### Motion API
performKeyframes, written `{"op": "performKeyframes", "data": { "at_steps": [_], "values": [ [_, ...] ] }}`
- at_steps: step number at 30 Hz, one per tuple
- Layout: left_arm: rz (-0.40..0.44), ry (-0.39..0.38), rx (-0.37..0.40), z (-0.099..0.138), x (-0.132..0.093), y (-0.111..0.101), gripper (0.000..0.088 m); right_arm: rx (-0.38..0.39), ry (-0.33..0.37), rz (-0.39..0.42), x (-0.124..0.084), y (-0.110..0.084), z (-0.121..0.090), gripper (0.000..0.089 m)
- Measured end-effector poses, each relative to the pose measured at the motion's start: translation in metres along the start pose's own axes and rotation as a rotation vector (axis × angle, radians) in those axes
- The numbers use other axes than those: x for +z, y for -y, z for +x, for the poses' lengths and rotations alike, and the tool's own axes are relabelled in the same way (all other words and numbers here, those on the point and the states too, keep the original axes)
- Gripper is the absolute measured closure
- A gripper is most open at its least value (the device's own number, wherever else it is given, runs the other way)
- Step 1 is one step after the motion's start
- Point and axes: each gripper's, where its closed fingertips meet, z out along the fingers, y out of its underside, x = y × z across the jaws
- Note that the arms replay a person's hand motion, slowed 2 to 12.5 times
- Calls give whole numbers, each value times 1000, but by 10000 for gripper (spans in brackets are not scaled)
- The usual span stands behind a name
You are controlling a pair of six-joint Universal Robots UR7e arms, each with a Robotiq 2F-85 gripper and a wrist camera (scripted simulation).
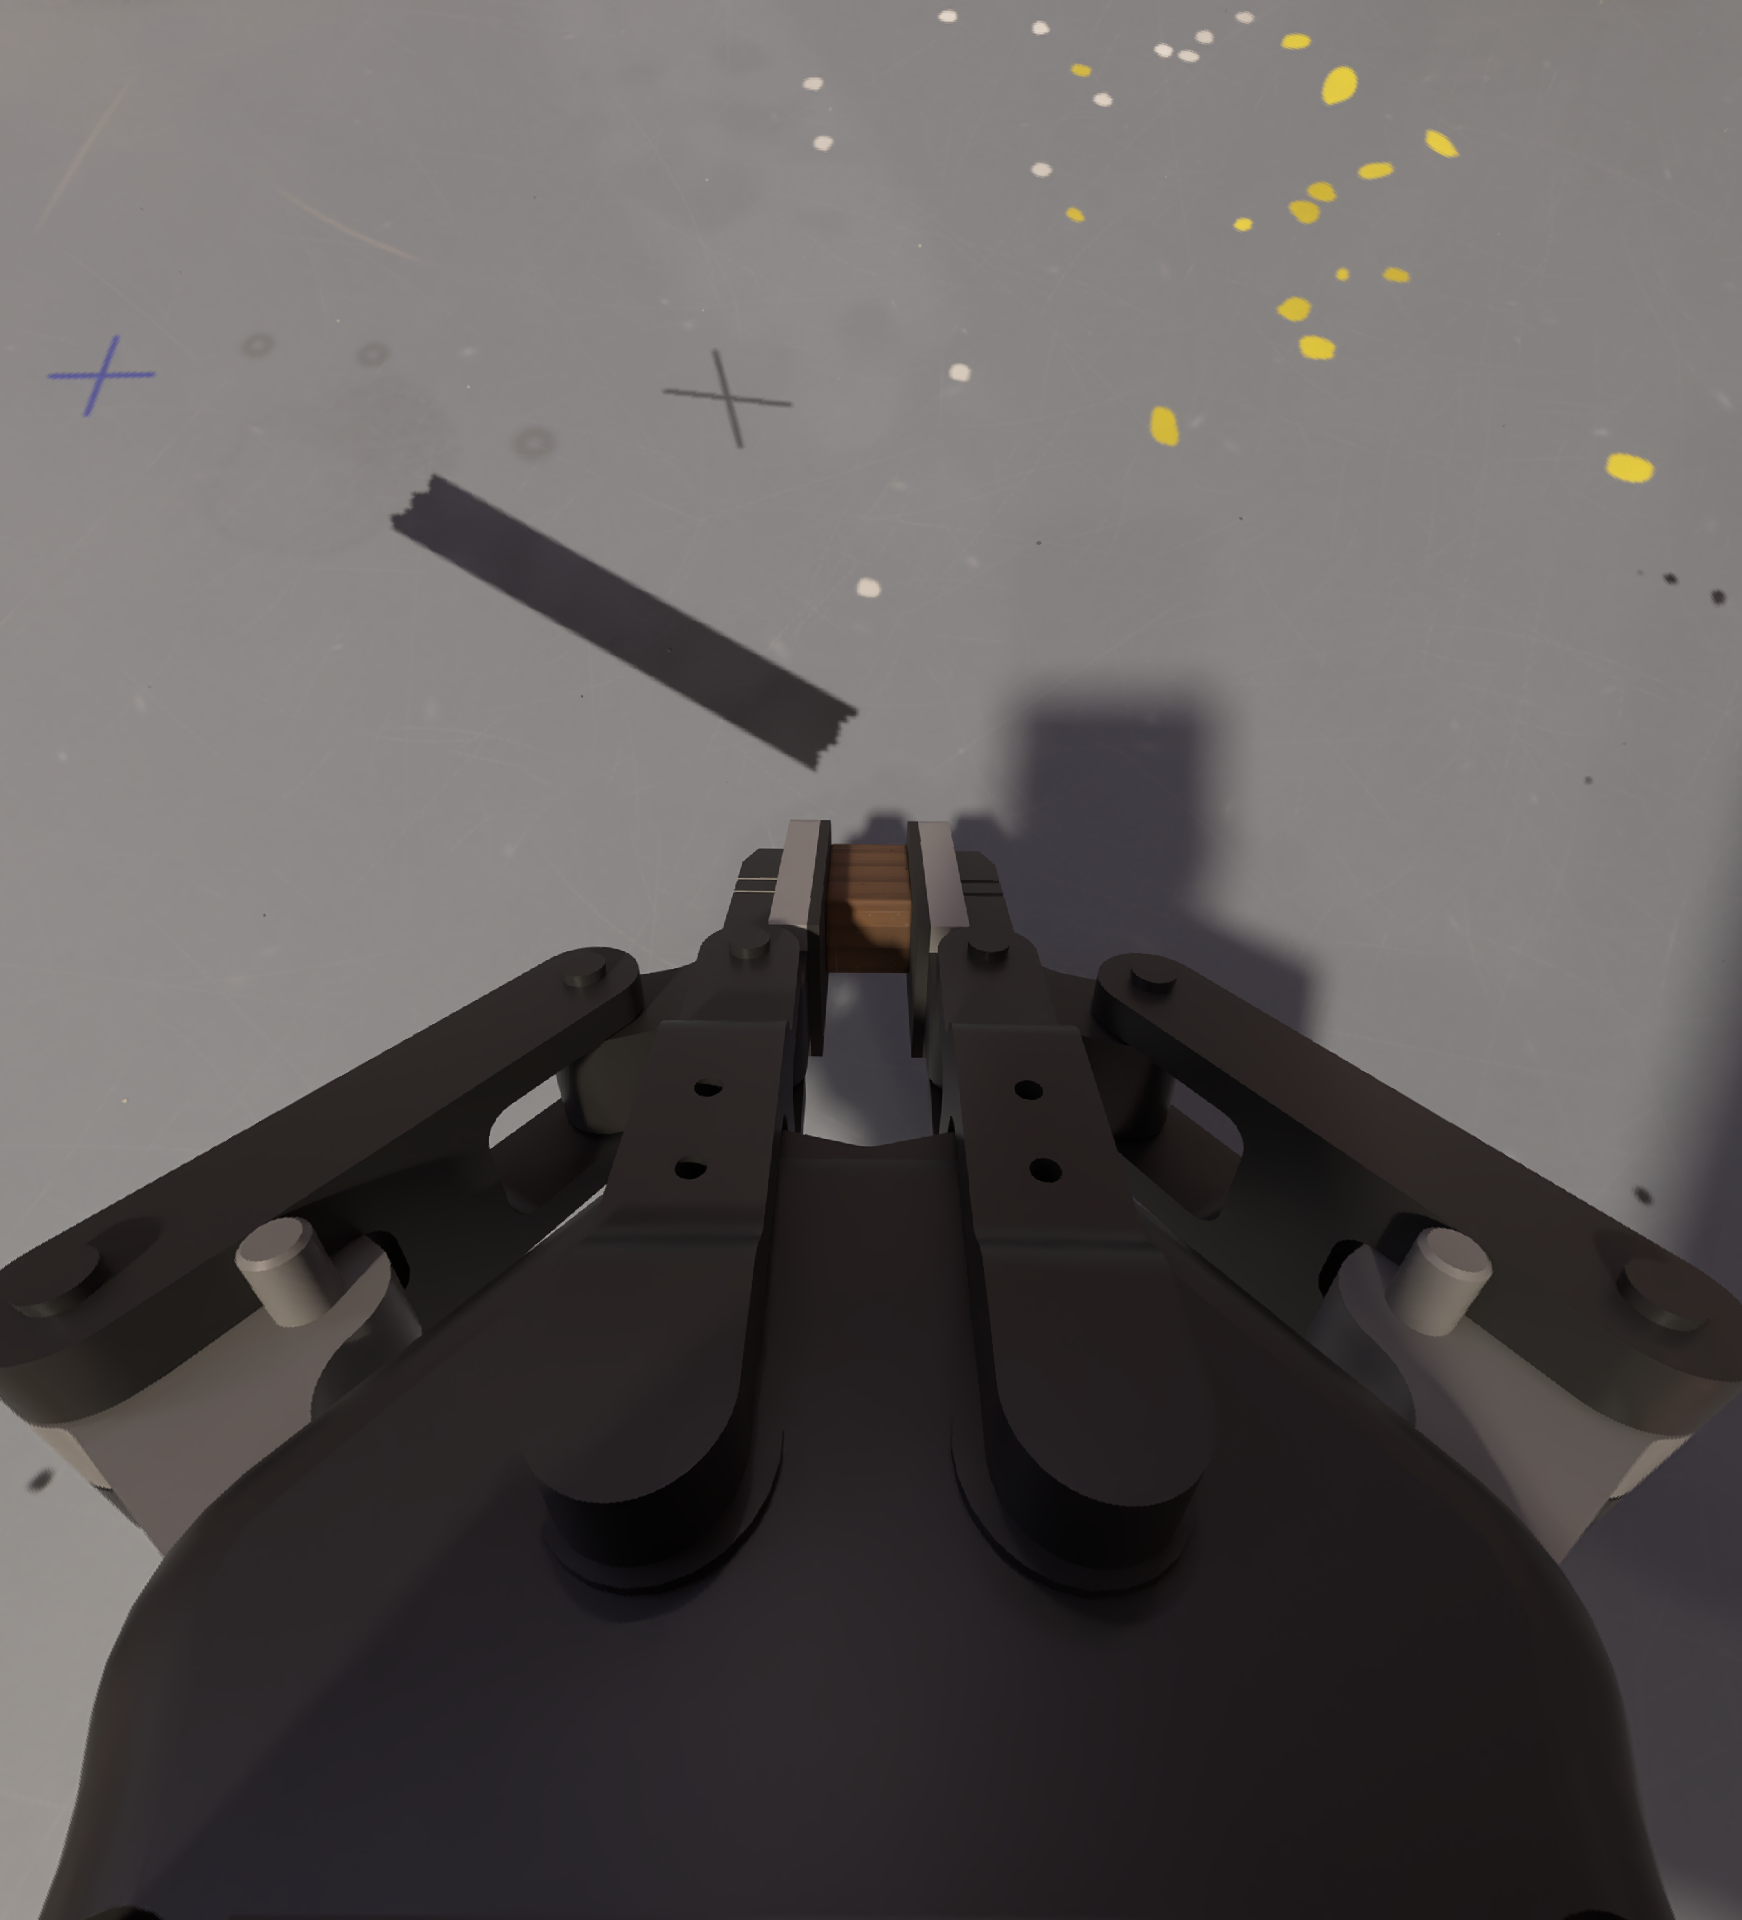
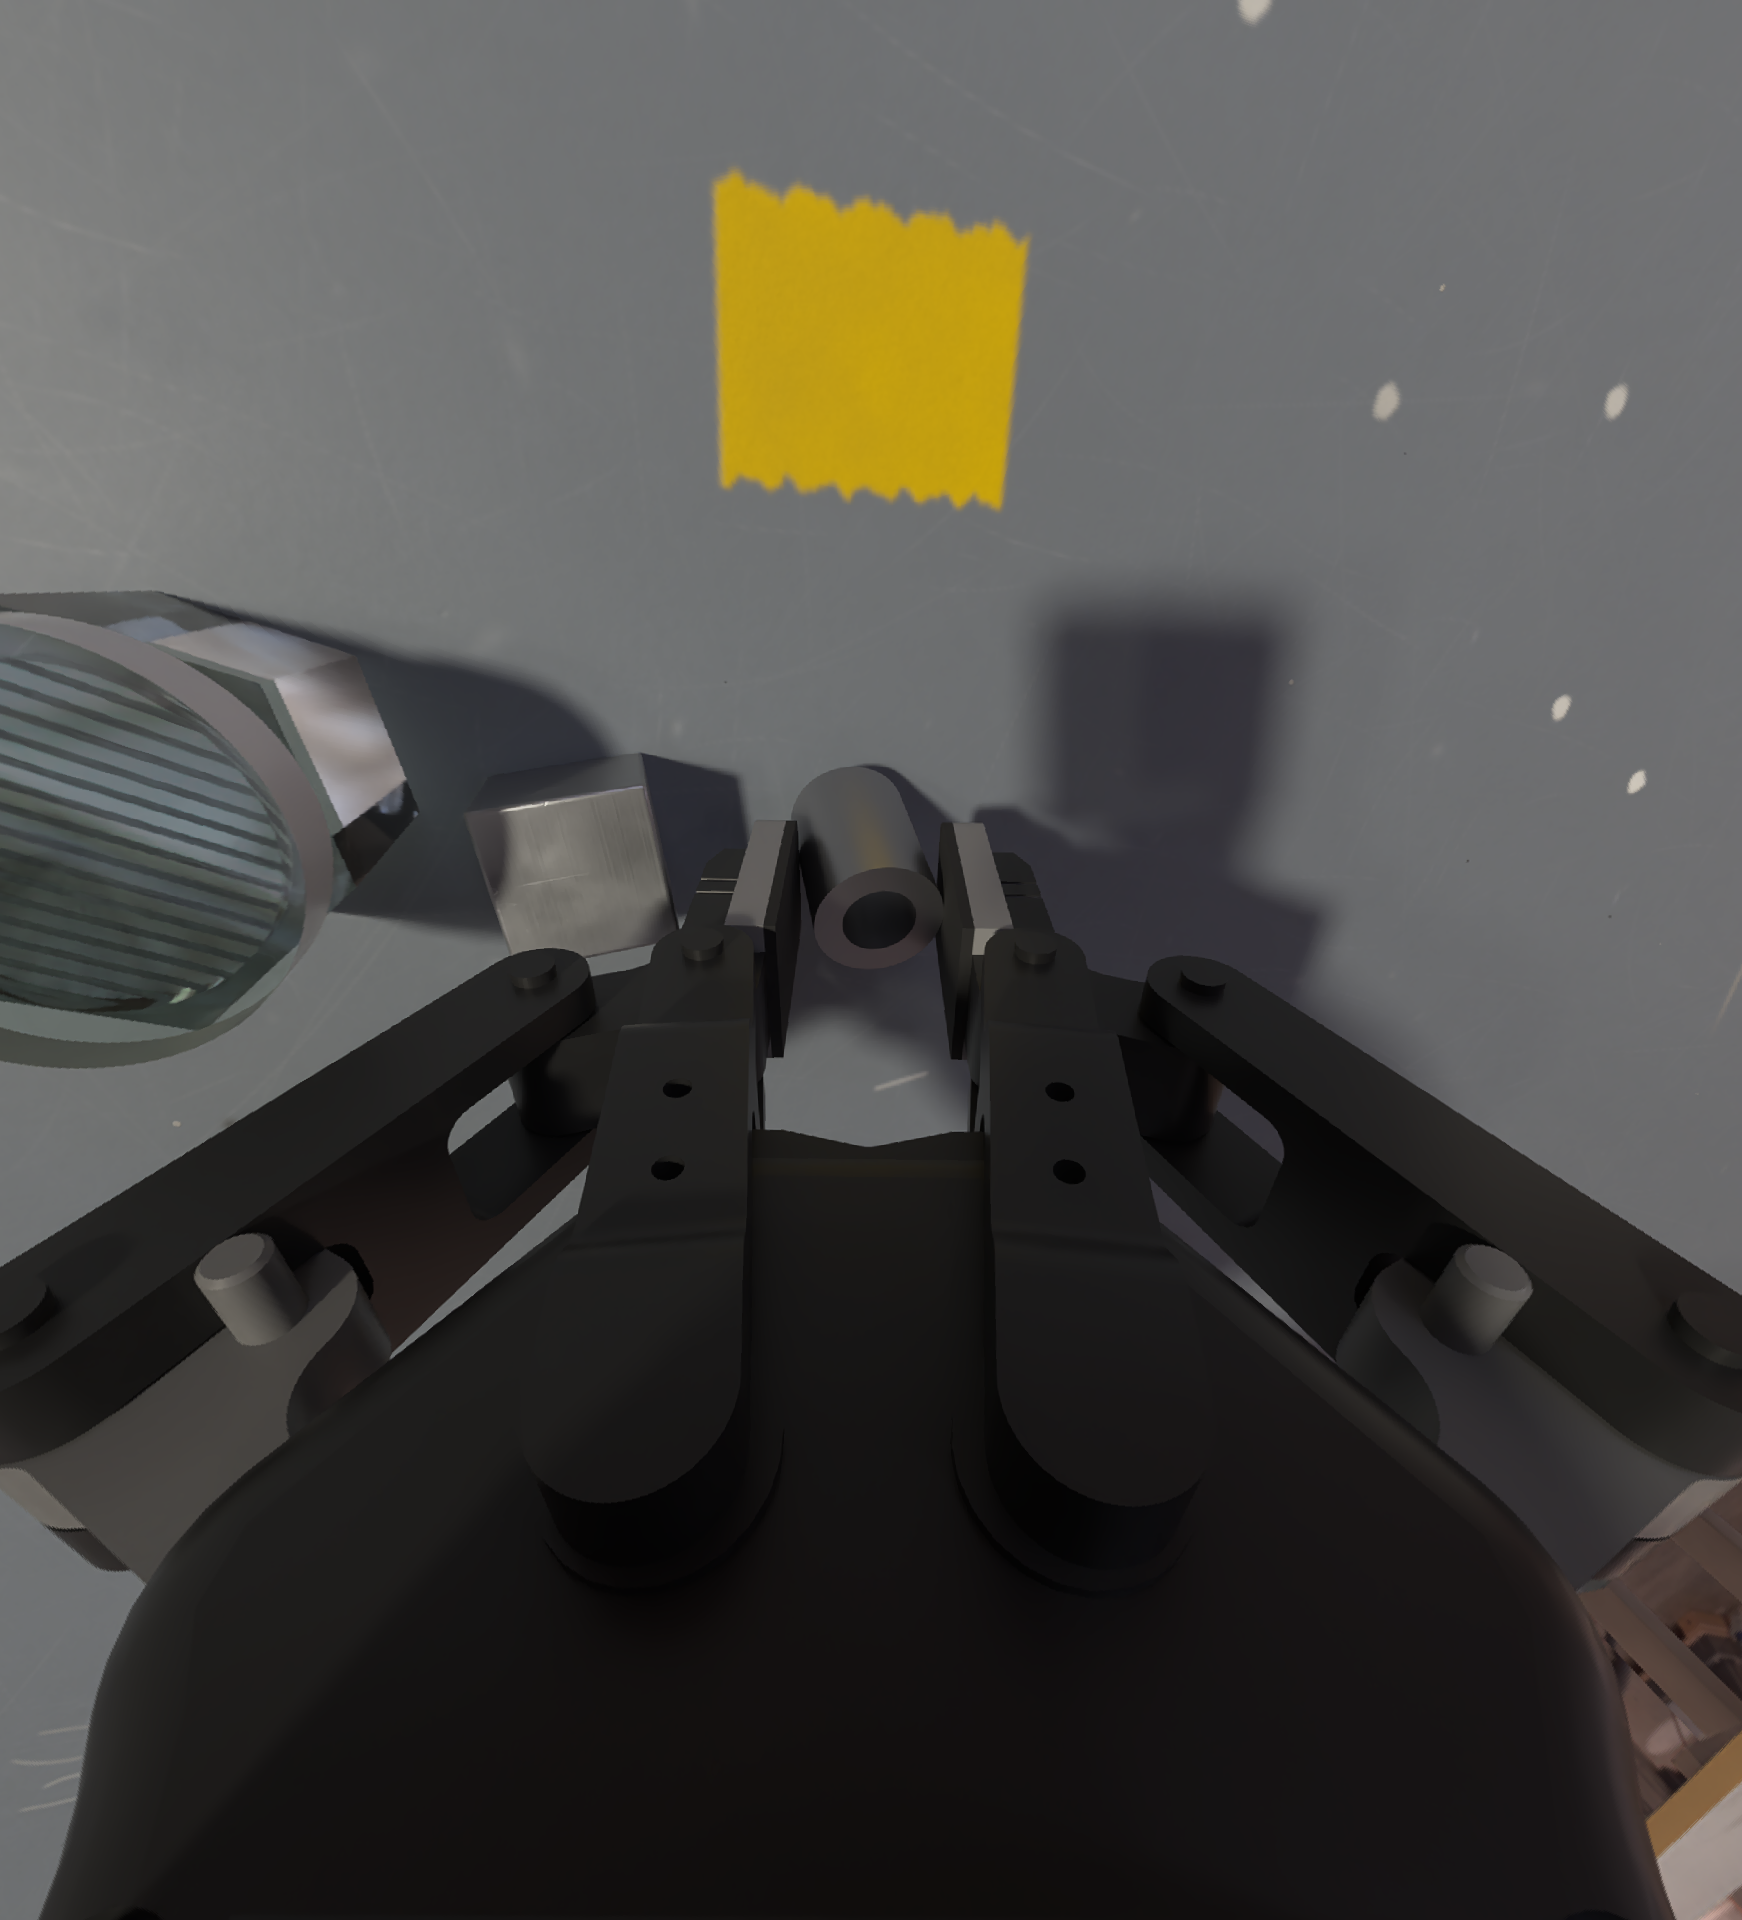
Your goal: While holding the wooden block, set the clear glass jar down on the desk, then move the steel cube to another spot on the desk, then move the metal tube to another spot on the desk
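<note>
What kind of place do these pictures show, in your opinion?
Probably a workshop bench or test desk: the grey desk is scratched, flecked with yellow paint spots, and marked with a black tape strip and a yellow tape patch.

Left of right gripper: dull steel cube just beside the left finger; hexagonal clear glass jar beyond it.
Between its fingers: grey metal tube.
Ahead and right: bare grey desk.
Ahead of left gripper: open desk.
</note>
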Motion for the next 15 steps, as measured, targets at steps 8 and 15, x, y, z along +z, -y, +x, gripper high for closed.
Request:
{"op": "performKeyframes", "data": {
  "at_steps": [8,15],
  "values": [
    [0,0,0,0,0,0,754,0,8,4,-3,1,-3,616],
    [1,-1,0,0,0,0,754,-20,-35,24,-20,2,0,550]
  ]
}}
